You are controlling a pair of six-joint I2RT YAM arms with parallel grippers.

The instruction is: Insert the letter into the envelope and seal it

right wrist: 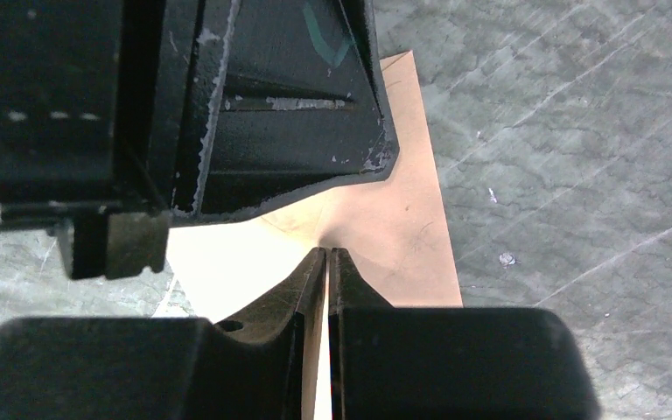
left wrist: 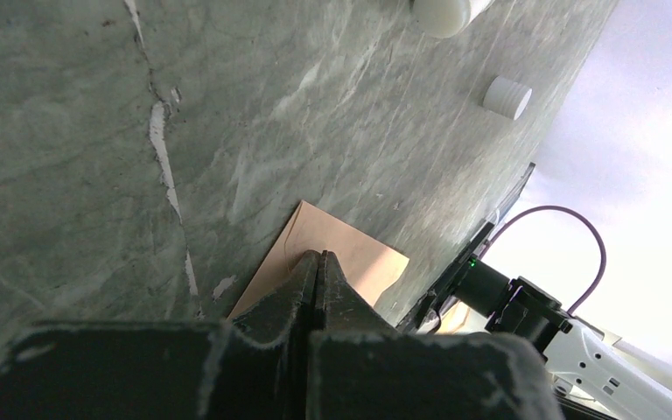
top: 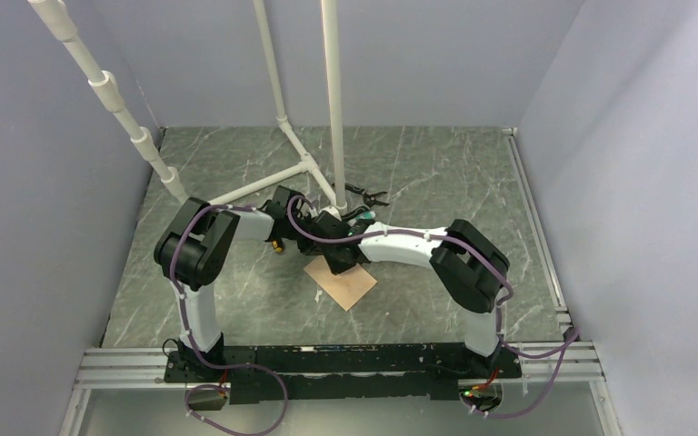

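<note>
Sealing, I judge: right gripper [right wrist: 326, 254] rests on the envelope [right wrist: 407, 210] mid-frame, left gripper [left wrist: 318, 256] clenched empty; next, press it closed.

Pale lavender walls [top: 418, 54] enclose a grey-green marbled tabletop [top: 436, 173]; white pipes [top: 332, 91] stand at its far side; lighting seems soft, even.
</note>
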